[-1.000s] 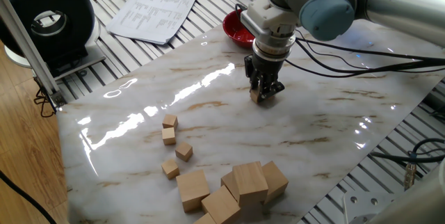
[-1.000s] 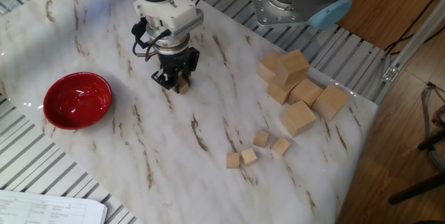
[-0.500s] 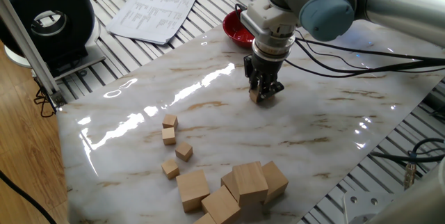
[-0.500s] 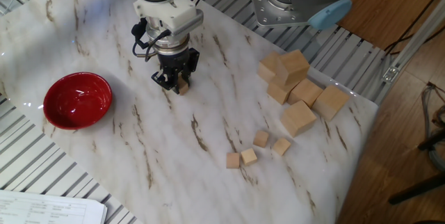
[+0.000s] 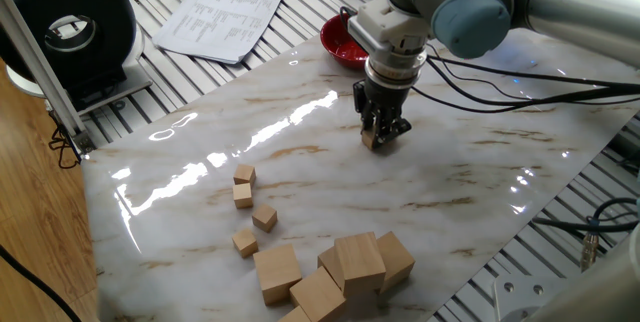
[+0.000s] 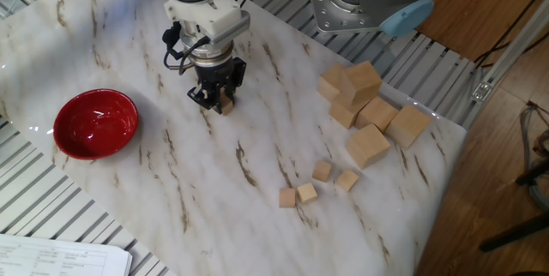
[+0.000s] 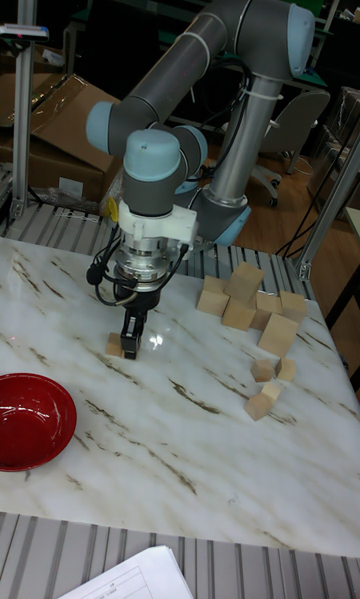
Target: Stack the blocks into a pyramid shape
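**Small wooden blocks: gripper and count status**

One small block [image 5: 370, 140] is sitting between the fingers of the gripper [image 5: 378, 138], low at the marble tabletop [image 5: 470, 177]. The jaws are standing narrowly apart, opening from this block's sides; whether the block is resting on the surface cannot be told. In the tall fixed view, no second small block [image 7: 115, 345] is lying just beside the fingers.

Four more small blocks [image 5: 249, 210] are lying loosely grouped near the table's edge, well apart from the gripper. Beside them, about six large wooden cubes [image 5: 338, 267] are clustering, one lying on top of others. One red bowl [image 6: 95, 123] is standing near the opposite edge. Printed papers [image 5: 220, 15] are lying off the marble.
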Available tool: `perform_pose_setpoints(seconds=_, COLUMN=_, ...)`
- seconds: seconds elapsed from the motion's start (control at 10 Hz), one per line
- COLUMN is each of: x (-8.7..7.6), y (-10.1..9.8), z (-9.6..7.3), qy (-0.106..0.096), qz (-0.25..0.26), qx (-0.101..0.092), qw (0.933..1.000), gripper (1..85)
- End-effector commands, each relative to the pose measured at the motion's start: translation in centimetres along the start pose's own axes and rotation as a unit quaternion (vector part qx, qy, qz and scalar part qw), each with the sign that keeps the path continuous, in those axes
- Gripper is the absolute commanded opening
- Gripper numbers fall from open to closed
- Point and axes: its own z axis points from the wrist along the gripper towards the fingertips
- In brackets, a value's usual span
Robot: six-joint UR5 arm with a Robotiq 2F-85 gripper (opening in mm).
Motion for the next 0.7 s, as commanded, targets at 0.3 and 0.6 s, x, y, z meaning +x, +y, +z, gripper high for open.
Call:
perform_pose_setpoints(seconds=0.3, x=0.16, y=-0.06, z=-0.03, qy=0.0, qz=-0.011, qx=-0.001, qw=0.9999, gripper=40.3)
perform_pose_setpoints(seconds=0.6, x=0.15, y=-0.12, z=0.04, qy=-0.001, qz=-0.019, qx=-0.002, qw=0.9998, gripper=50.3)
